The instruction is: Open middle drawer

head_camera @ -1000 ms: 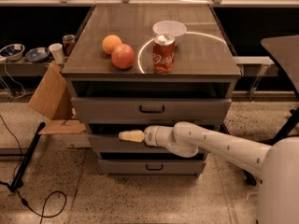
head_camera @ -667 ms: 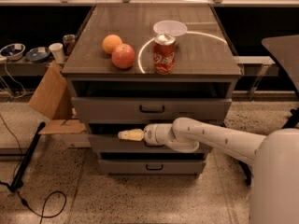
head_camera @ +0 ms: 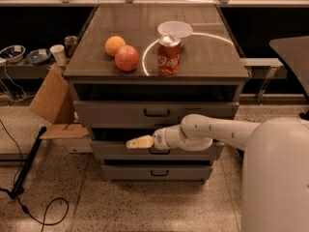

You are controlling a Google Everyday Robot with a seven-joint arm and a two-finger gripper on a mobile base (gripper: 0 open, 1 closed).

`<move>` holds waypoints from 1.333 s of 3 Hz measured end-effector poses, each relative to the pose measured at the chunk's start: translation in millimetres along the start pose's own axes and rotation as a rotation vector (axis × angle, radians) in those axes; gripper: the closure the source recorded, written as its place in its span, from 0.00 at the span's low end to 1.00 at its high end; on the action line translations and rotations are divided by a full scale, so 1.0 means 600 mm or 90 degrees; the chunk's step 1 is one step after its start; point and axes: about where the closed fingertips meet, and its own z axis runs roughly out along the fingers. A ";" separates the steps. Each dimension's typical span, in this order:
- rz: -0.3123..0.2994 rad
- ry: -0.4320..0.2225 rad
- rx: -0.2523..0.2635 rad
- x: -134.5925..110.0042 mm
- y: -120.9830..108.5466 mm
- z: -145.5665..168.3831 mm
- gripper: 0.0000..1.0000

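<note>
- The gripper (head_camera: 135, 142) is low in the middle of the frame, right in front of the cabinet, level with the top edge of the middle drawer (head_camera: 113, 150).
- Its beige fingers (head_camera: 143, 141) point towards the left of the frame. They look narrow, overlapping into one wedge from this side, but they're fully open, and there's nothing between them.
- The white arm (head_camera: 217, 129) comes in from the lower right and crosses the right half of the middle drawer's front.
- The middle drawer is the second grey front down, below centre of the frame. There's a dark gap above its front on the left side.
- Its little black handle (head_camera: 160, 152) peeks out just under the wrist end of the gripper. The fingertips are past it to the left, so they aren't on it.
- The top drawer (head_camera: 106, 114) sits above with a wider black handle, and the lowest drawer (head_camera: 125, 172) is the small one just off the floor.
- On the worktop (head_camera: 212, 57) there's an orange (head_camera: 115, 45) touching an apple (head_camera: 127, 58), left of centre.
- A red soda can (head_camera: 169, 55) stands upright near the apple, with a white bowl (head_camera: 175, 29) right behind it.
- A piece of cardboard (head_camera: 52, 98) leans against the cabinet's left side.
- A black cable (head_camera: 43, 211) loops on the floor at the lower left.
</note>
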 end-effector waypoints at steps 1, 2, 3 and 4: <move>0.003 0.007 -0.001 0.000 0.002 -0.004 0.00; 0.009 0.018 -0.002 0.005 0.001 -0.007 0.00; 0.013 0.033 -0.003 0.007 0.005 -0.008 0.00; 0.017 0.056 -0.004 0.013 0.011 -0.008 0.00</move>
